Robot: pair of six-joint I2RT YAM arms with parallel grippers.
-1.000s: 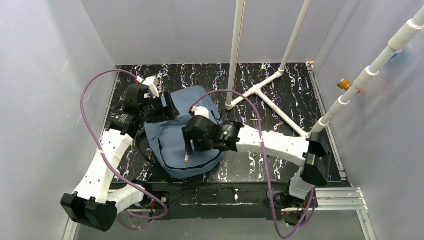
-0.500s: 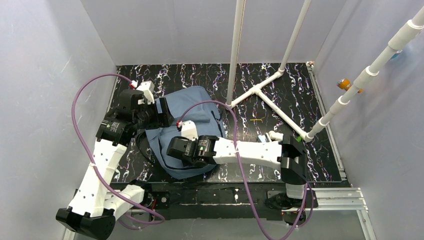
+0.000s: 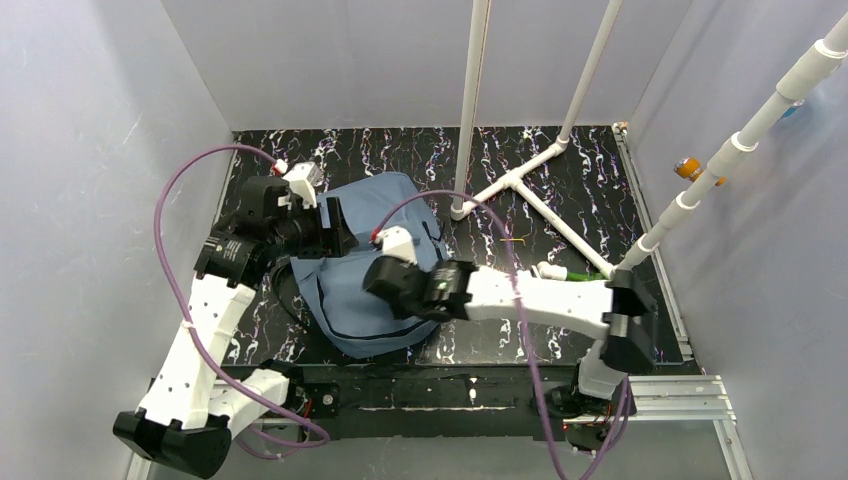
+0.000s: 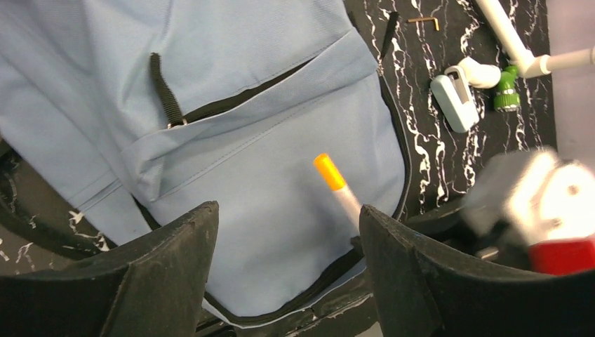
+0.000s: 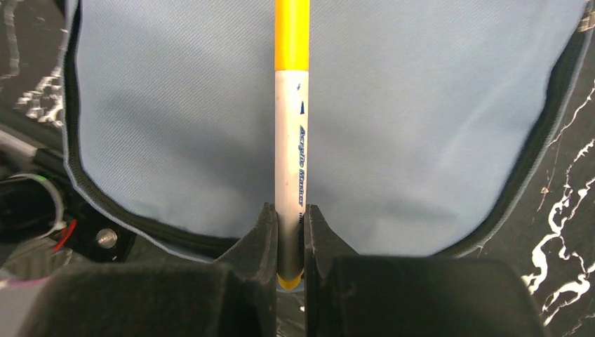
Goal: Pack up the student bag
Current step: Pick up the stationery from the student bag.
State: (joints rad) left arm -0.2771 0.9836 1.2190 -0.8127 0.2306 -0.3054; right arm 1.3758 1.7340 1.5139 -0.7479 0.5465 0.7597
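Over the student bag [image 5: 435, 105], right pincer [image 5: 289, 219] clamping marker [image 5: 291, 140]

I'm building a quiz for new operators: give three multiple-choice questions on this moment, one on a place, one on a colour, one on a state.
1. Where is the marker? A. in the right hand B. inside a zipped pocket C. on the table
2. What colour is its cap? A. green B. orange-yellow C. red
3. What is the left hand doing? A. clamping a strap B. shut on nothing C. open above the student bag
1 A: that hand pinches its barrel. 2 B: seen in both wrist views. 3 C: jaws wide apart, gripping nothing.
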